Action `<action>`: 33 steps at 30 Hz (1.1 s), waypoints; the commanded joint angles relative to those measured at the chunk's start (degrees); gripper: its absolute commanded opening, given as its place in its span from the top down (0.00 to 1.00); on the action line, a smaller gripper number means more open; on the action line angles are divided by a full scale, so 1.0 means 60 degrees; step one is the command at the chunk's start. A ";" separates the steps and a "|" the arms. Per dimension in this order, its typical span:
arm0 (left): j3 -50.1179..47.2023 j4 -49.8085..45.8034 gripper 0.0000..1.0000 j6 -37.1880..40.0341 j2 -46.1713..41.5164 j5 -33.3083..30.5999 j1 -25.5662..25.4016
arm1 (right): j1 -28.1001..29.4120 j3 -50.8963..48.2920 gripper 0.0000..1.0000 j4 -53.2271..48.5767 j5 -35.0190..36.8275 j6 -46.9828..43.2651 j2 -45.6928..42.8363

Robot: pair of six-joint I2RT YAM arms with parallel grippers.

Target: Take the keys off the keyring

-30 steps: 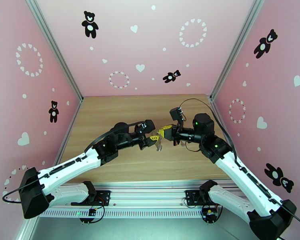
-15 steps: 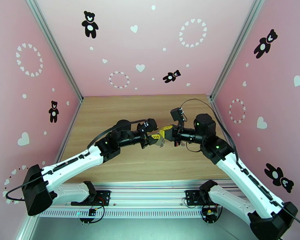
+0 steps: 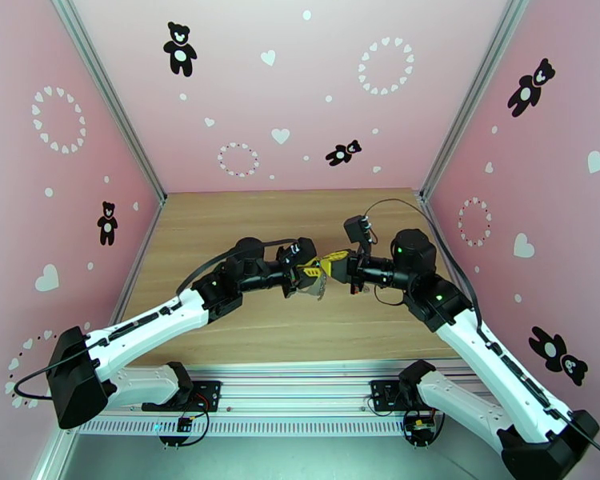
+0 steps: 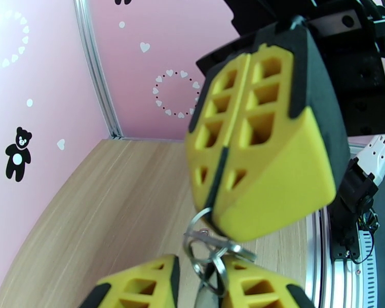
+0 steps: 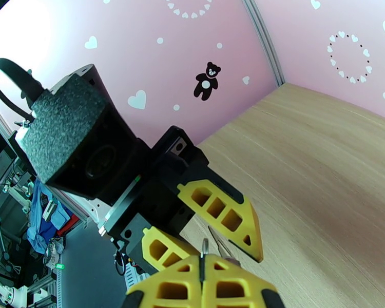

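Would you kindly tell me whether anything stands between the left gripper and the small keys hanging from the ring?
Nothing visible does. The right gripper is shut on the thin metal keyring, and the small grey metal keys hang below it in the gap between the yellow fingers of the left gripper.

A pale wooden tabletop (image 3: 244,218) forms the floor of a pink booth. The back wall (image 3: 316,90), at 12 o'clock in the top view, carries 2 black teddy bears, 1 of them (image 3: 179,48) toward 11 o'clock, and a ring of white hearts (image 3: 386,66) toward 1 o'clock. Aluminium posts (image 3: 108,98) stand at its corners. A slotted metal strip (image 3: 300,426) runs along 6 o'clock. In the right wrist view, a blue cloth (image 5: 41,211) sits at 8 o'clock.
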 commanded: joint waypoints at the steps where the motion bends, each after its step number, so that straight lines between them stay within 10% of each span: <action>1: -0.0037 0.0081 0.77 -0.0079 -0.0196 0.0033 0.0072 | -0.0035 0.0181 1.00 0.0055 0.0072 -0.0076 -0.0172; 33: 0.0114 0.0106 1.00 -0.0727 -0.0617 -0.0183 0.0065 | 0.0111 0.0323 1.00 -0.0513 0.0514 -0.1532 -0.0810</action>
